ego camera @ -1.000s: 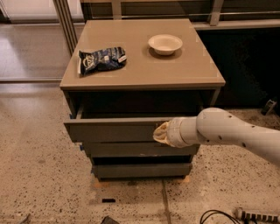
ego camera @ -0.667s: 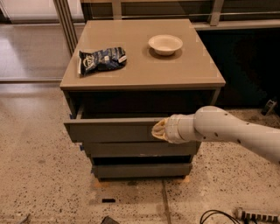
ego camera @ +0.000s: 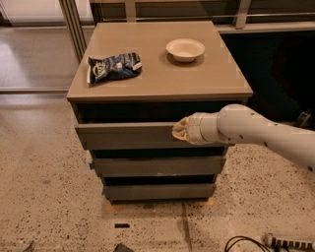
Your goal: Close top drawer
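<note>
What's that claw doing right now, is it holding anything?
Claw: at the front of the partly open top drawer; open, closed or holding cannot be told.

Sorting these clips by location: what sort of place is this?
Probably an office or lab space: speckled floor, metal-framed glass behind, a drawer cabinet. The gripper is at the top drawer front.

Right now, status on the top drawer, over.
Claw at top drawer front, right of centre. Drawer partly open. Nothing seen blocking it. Chip bag, bowl up top, clear of it.
</note>
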`<state>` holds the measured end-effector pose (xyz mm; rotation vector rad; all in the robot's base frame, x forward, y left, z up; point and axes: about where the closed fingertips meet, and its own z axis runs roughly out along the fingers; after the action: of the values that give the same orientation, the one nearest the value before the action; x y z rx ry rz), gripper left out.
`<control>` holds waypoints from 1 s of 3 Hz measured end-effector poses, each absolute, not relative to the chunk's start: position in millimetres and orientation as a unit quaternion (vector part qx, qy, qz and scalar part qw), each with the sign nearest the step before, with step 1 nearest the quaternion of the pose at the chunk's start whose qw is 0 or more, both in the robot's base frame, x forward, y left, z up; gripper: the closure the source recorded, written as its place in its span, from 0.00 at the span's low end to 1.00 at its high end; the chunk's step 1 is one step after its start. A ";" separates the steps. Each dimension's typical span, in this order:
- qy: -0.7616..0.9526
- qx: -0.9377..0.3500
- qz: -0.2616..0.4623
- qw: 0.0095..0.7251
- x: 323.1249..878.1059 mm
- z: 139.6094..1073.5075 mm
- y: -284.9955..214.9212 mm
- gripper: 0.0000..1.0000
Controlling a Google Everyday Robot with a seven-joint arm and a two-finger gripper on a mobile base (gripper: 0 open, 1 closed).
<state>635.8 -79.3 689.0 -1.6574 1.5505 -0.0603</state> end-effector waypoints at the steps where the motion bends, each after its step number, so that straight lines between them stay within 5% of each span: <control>1: 0.619 -0.662 -0.024 0.422 635.8 689.0 -79.3 1.00; 3: 0.628 -0.648 0.009 0.432 623.6 673.6 -69.4 1.00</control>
<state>623.6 -69.4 673.6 -1.6152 1.5651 0.0215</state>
